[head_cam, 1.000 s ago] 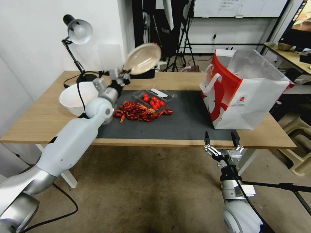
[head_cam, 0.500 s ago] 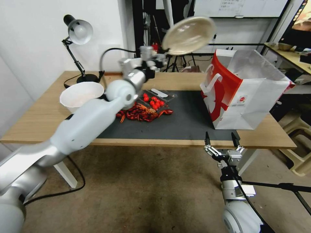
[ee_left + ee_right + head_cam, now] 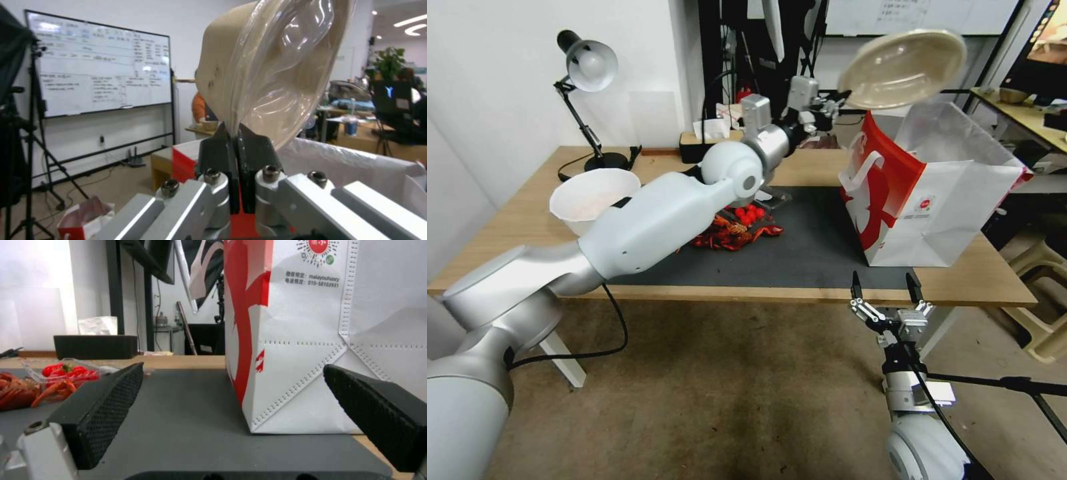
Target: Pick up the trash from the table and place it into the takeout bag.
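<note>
My left gripper is shut on the rim of the beige lidded bowl and holds it tilted in the air, just above the open top of the takeout bag. In the left wrist view the fingertips pinch the bowl's edge, with the bag's white lining below. The bag stands upright on the table's right end. My right gripper hangs open just in front of the table's front edge, a little above table height, facing the bag.
Red crayfish shells and a clear tray of cherry tomatoes lie on the dark mat. A white bowl and a desk lamp stand at the left. A black box sits at the back edge.
My left arm has swung to the right and higher, carrying the beige bowl from above the table's middle to above the bag's mouth. The right arm has stayed put.
</note>
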Tool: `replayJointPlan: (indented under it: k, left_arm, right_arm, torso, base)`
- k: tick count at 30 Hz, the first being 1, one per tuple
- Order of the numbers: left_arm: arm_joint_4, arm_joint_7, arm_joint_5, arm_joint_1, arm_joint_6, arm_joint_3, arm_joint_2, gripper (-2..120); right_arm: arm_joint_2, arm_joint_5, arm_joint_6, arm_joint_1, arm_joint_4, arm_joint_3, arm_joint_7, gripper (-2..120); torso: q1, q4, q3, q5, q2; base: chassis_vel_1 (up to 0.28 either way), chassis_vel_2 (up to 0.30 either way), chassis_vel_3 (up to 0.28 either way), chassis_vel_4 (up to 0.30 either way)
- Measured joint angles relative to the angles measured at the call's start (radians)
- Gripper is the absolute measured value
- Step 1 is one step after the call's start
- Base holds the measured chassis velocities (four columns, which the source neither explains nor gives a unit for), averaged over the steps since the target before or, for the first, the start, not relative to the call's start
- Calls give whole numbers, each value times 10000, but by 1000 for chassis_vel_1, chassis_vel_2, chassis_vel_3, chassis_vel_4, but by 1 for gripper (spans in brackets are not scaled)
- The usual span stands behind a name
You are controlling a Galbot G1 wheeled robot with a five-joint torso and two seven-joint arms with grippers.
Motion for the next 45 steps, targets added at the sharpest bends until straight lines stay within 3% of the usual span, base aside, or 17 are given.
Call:
replayJointPlan:
  k: [13,24,31,32,38,45]
  left_arm:
    - [703,94,-44,-620,36,1276,-743,0]
    - [1118,42,67,-755,89,1503,-1213,0]
    - [1065,-91,72,-734,113,1437,-1244,25]
    - [1039,-119,68,-722,118,1421,-1242,32]
    - [949,-230,57,-675,109,1218,-1216,48]
    - [747,-354,-60,-156,43,-8,-671,78]
  right_arm:
    - [52,55,80,68,-79,16,-3,100]
    - [81,80,171,54,-106,61,-3,100]
    - [70,91,202,28,-111,80,-4,100]
    - [70,91,203,28,-112,79,-4,100]
    - [63,91,203,46,-112,75,-4,100]
    - [44,91,198,41,-102,76,-4,100]
  torso:
    - [0,-1,0,0,0]
    - [0,0,-1,1,0]
    - [0,0,-1,-1,0]
    - [0,0,-1,-1,0]
    - [0,-1,-1,-1,2]
    - [0,-1,0,-2,2]
  base:
    - [0,0,0,0]
    - [0,0,0,0]
    - [0,0,0,0]
    - [0,0,0,0]
    - [0,0,0,0]
    - [0,0,0,0]
